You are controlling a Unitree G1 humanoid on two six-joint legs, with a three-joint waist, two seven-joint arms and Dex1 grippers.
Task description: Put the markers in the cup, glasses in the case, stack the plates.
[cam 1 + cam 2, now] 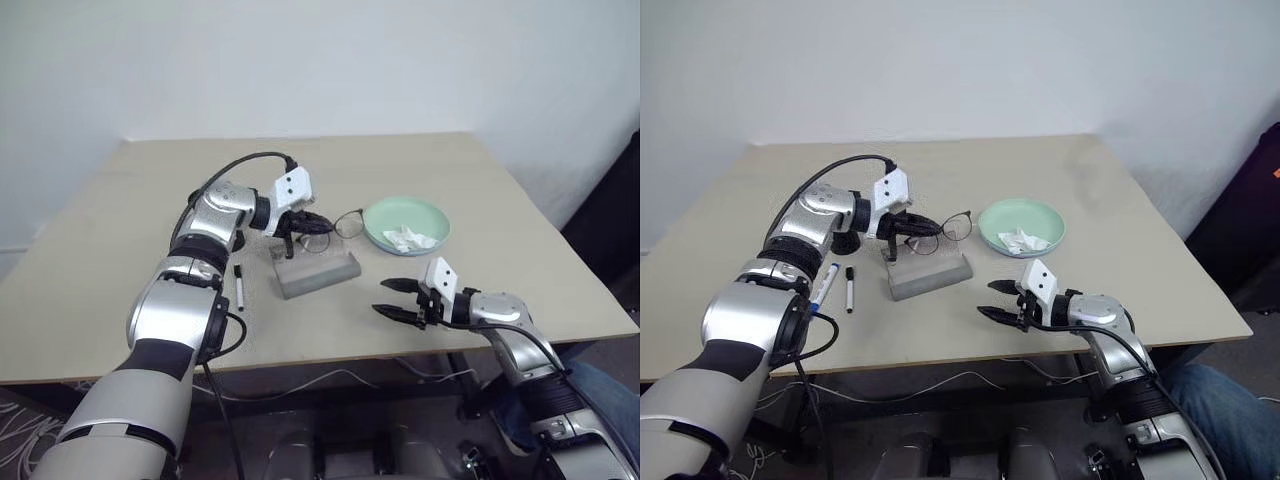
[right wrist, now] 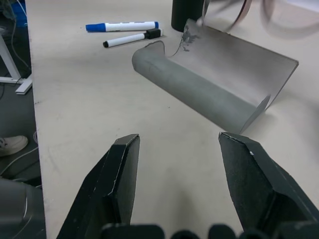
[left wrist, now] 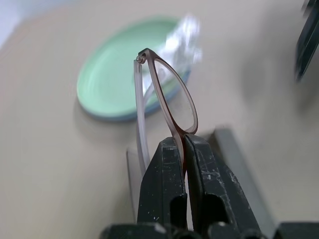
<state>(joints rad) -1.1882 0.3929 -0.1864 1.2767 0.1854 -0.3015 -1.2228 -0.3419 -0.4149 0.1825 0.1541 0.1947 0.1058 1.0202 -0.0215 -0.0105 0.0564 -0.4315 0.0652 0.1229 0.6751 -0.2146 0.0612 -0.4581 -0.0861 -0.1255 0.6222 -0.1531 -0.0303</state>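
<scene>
Grey case [image 1: 928, 274] lies open under your left pincer [image 1: 923, 224], clamped on the glasses [image 1: 945, 228]; lower them level inside while the right pincer [image 1: 1001, 299] waits, gaping and empty.

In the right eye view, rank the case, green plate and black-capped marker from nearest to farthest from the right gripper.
From the right gripper:
1. Case, just to its left.
2. Green plate, beyond it, toward the table's far edge.
3. Black-capped marker, farthest left, past the case.
</scene>
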